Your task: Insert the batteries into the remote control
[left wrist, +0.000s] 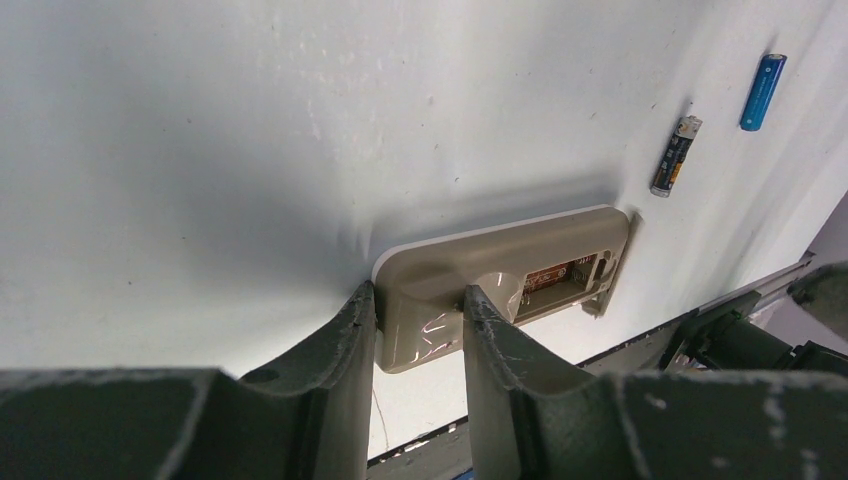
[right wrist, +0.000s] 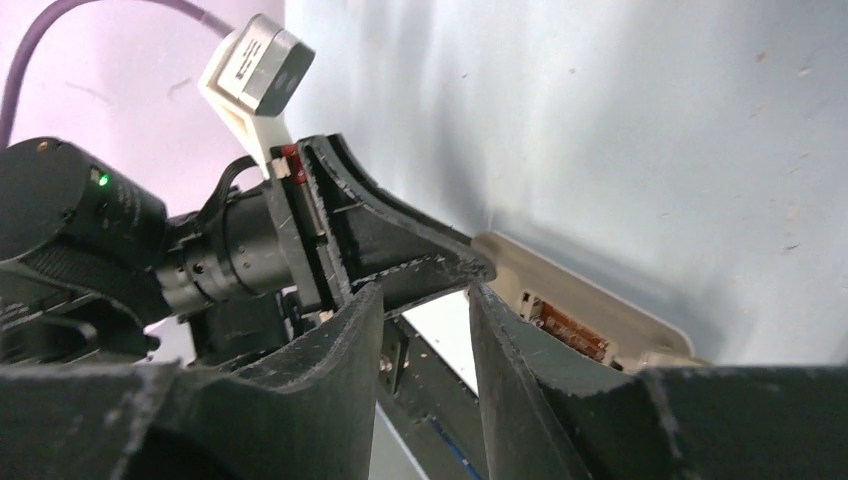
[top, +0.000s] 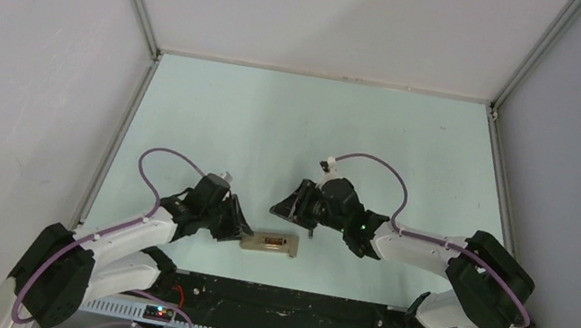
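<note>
The remote control (top: 270, 243) lies back up near the table's front edge. Its battery compartment (left wrist: 565, 275) is open and empty. My left gripper (left wrist: 418, 290) is at its left end, one finger against the end corner, the other on its back; in the top view it (top: 246, 230) touches that end. The dark battery (left wrist: 676, 155) and the blue battery (left wrist: 762, 92) lie on the table beyond the remote's right end. My right gripper (top: 276, 209) hovers just behind the remote, open and empty (right wrist: 425, 290). In the right wrist view the remote (right wrist: 600, 310) is to the right of its fingers.
A small beige cover piece (left wrist: 608, 298) sits at the remote's right end. The black front rail (top: 290, 302) runs close below the remote. Grey walls (top: 33, 85) enclose the pale table (top: 319, 133).
</note>
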